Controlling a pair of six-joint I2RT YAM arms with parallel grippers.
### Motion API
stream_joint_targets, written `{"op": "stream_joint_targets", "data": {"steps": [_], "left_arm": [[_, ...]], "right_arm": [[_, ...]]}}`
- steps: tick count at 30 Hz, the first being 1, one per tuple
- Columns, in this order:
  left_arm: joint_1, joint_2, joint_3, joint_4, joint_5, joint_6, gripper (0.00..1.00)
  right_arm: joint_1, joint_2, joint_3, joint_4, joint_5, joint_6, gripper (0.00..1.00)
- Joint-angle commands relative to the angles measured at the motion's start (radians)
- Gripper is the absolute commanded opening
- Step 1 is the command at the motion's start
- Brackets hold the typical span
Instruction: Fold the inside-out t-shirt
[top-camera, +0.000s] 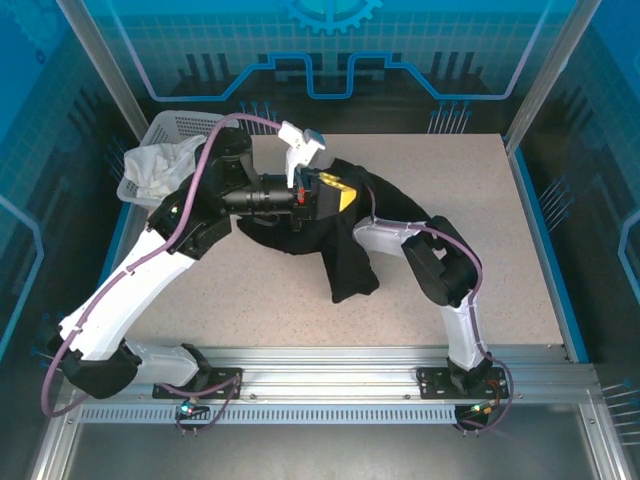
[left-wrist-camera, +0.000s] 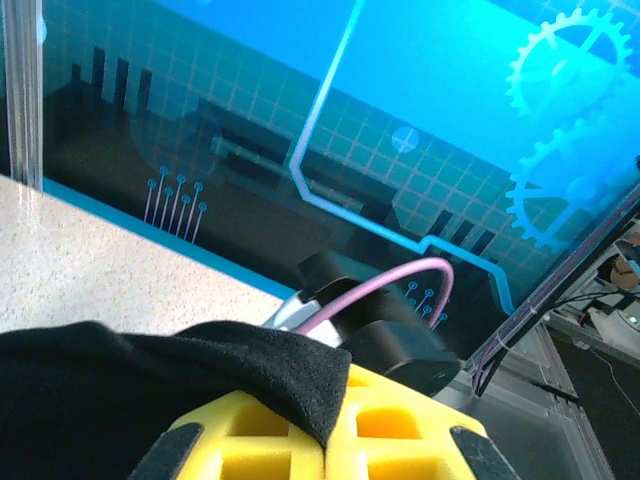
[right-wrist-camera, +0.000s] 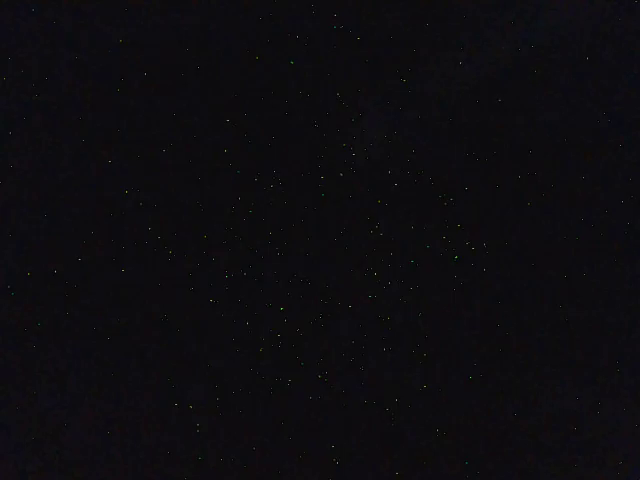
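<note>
From above, the black t-shirt (top-camera: 345, 265) is lying bunched on the middle of the desk (top-camera: 260, 300), with one narrow part trailing toward the near edge. The left tool (top-camera: 322, 192) is reaching in from the left and staying high above the heap, its yellow pads (top-camera: 343, 196) showing against the dark cloth. The right arm (top-camera: 445, 265) is bending in from the right, and its forearm is running under the t-shirt's edge, so the right tool is lying covered by fabric. A basket (top-camera: 175, 125) at the far left corner is holding a white cloth (top-camera: 155, 170), well apart from the t-shirt.

At the left wrist, the left tool (left-wrist-camera: 335, 440) is standing closed, and a fold of the t-shirt (left-wrist-camera: 120, 400) is draping over its yellow fingers (left-wrist-camera: 250, 440) and looks pinched between them. The speckled desk (left-wrist-camera: 90, 270) is showing behind.

The right wrist view is coming through dark, and the right tool is opening wide, but I cannot tell what it is touching.
</note>
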Motion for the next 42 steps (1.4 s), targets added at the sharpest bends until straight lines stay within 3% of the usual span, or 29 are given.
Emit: {"op": "stream_joint_targets", "data": {"steps": [1, 4, 7, 8, 12, 15, 18, 21, 24, 31, 37, 40, 42], "left_arm": [[-0.011, -0.052, 0.07, 0.043, 0.052, 0.013, 0.0], [-0.008, -0.075, 0.087, 0.051, -0.022, 0.036, 0.0], [0.004, -0.104, 0.08, 0.079, -0.133, 0.046, 0.0], [0.006, -0.111, 0.072, 0.087, -0.192, 0.052, 0.0], [0.023, -0.127, 0.027, 0.095, -0.481, 0.083, 0.0], [0.062, -0.116, -0.016, 0.091, -0.701, 0.094, 0.0], [0.173, -0.092, -0.055, 0.074, -0.84, 0.051, 0.0], [0.332, -0.053, -0.092, 0.043, -0.832, -0.035, 0.0], [0.428, 0.005, -0.135, 0.035, -0.809, -0.071, 0.0], [0.448, 0.153, -0.236, 0.039, -0.737, -0.114, 0.0], [0.448, 0.215, -0.333, 0.105, -0.558, -0.157, 0.0], [0.449, 0.219, -0.342, 0.111, -0.541, -0.159, 0.0], [0.472, 0.21, -0.33, 0.081, -0.606, -0.155, 0.0]], "right_arm": [[-0.044, 0.052, 0.082, -0.216, -0.067, 0.057, 0.95], [-0.059, 0.09, 0.15, -0.324, -0.121, 0.053, 0.99], [-0.068, 0.127, 0.197, -0.411, -0.184, 0.035, 0.9], [-0.073, 0.133, 0.208, -0.438, -0.21, 0.028, 0.8], [-0.097, 0.099, 0.193, -0.465, -0.319, 0.001, 0.27], [-0.111, 0.009, 0.143, -0.438, -0.408, -0.028, 0.01], [-0.113, -0.134, 0.055, -0.387, -0.488, -0.05, 0.0], [-0.116, -0.284, -0.064, -0.324, -0.566, -0.05, 0.0], [-0.119, -0.408, -0.166, -0.246, -0.644, -0.037, 0.0], [-0.121, -0.524, -0.214, -0.105, -0.812, 0.018, 0.0], [-0.113, -0.446, -0.112, -0.117, -0.824, 0.027, 0.0], [-0.072, -0.373, -0.01, -0.23, -0.691, -0.018, 0.0], [-0.044, -0.343, 0.045, -0.317, -0.585, -0.077, 0.0]]}}
